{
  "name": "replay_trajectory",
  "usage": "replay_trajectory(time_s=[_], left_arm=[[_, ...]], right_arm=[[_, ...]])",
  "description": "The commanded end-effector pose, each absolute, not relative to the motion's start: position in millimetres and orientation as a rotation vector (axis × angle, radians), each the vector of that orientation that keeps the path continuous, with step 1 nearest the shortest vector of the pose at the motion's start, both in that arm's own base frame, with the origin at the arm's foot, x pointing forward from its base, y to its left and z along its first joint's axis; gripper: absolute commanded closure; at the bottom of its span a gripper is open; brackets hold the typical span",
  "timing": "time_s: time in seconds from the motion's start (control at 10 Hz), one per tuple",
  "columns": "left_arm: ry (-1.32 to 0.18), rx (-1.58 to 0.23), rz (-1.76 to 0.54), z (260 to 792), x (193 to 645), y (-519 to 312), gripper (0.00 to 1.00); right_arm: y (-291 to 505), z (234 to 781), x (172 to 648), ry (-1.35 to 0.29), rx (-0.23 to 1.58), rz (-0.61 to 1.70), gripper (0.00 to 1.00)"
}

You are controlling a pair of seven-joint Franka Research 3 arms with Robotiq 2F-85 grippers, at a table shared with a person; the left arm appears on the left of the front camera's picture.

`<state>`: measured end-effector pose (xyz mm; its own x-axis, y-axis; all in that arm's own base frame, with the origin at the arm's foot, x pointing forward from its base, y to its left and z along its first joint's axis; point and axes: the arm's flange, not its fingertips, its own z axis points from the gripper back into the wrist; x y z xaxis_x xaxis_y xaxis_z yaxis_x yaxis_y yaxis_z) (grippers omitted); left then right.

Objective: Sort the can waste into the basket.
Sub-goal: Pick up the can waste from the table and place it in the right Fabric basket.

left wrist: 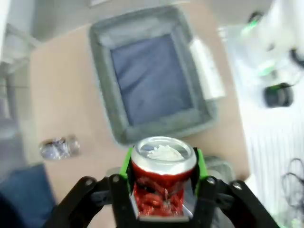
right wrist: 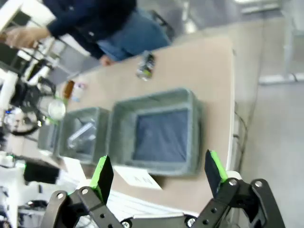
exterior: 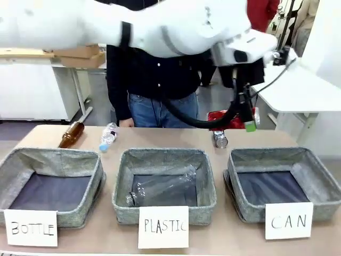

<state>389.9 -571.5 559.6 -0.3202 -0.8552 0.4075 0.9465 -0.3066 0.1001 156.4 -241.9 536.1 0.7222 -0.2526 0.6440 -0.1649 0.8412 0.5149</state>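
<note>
Red can (left wrist: 164, 183) is clamped mid-body by the left gripper (left wrist: 163, 164), raised near the CAN basket (left wrist: 107, 90). Judged light, thin-walled, smooth, easily dented; possibly already crumpled, blur prevents certainty. Silver can (exterior: 220, 140) is seen on the table (exterior: 160, 137). Right gripper (right wrist: 158, 171) is spread wide, empty.

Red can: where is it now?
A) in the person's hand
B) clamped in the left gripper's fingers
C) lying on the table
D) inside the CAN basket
B: the left wrist view shows the red can gripped between the green-padded fingers of the left gripper, above the table and not yet inside the CAN basket.
</note>
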Motion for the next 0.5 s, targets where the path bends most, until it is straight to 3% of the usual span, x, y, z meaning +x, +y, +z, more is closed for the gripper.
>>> replay_trajectory(time_s=[0.0,0.4], left_arm=[[-0.438,-0.431,-1.922,547,435,-636,0.45],[-0.36,-0.491,-1.899,523,439,-684,0.45]], right_arm=[[-228,552,177,-0.815,0.636,-0.035,0.0],[-228,552,177,-0.815,0.636,-0.035,0.0]])
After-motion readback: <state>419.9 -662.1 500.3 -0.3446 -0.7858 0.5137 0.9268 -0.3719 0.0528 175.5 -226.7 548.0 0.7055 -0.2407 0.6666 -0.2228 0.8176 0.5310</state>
